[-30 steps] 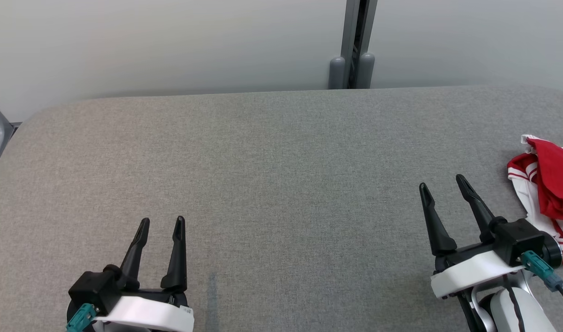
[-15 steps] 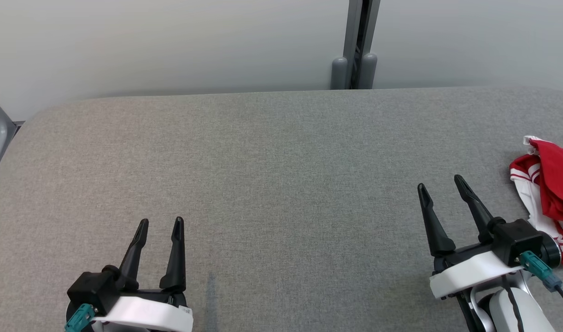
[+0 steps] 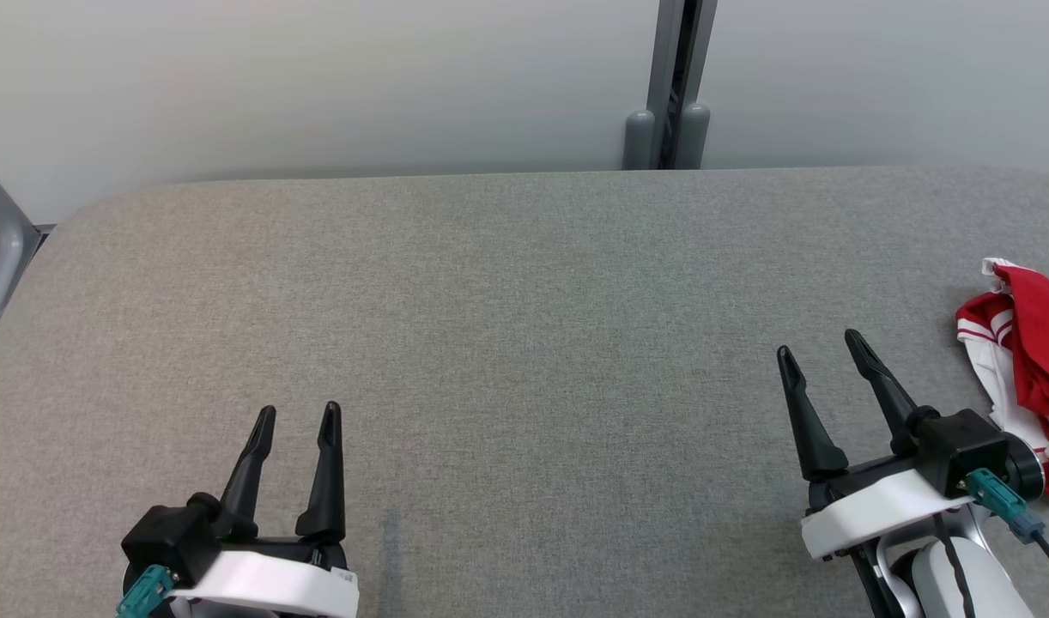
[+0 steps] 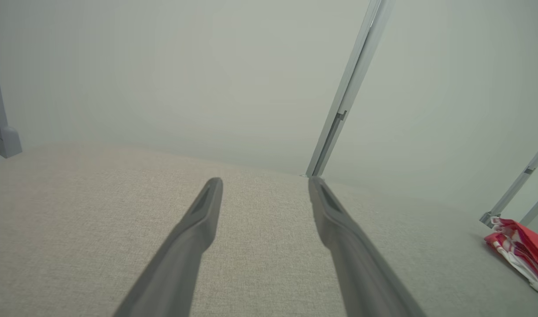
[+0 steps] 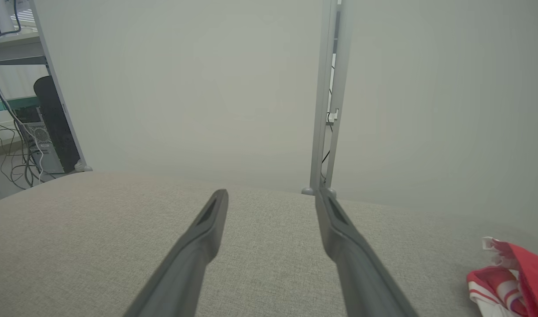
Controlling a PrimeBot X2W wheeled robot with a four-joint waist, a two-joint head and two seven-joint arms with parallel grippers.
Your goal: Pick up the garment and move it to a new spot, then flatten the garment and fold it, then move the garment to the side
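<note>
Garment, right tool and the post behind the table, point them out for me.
garment [image 3: 1039, 343]: head view, on its red cloth.
right tool [image 3: 816, 343]: head view, midway between its fingertips.
post [image 3: 667, 51]: head view, on its grey left rail.
</note>
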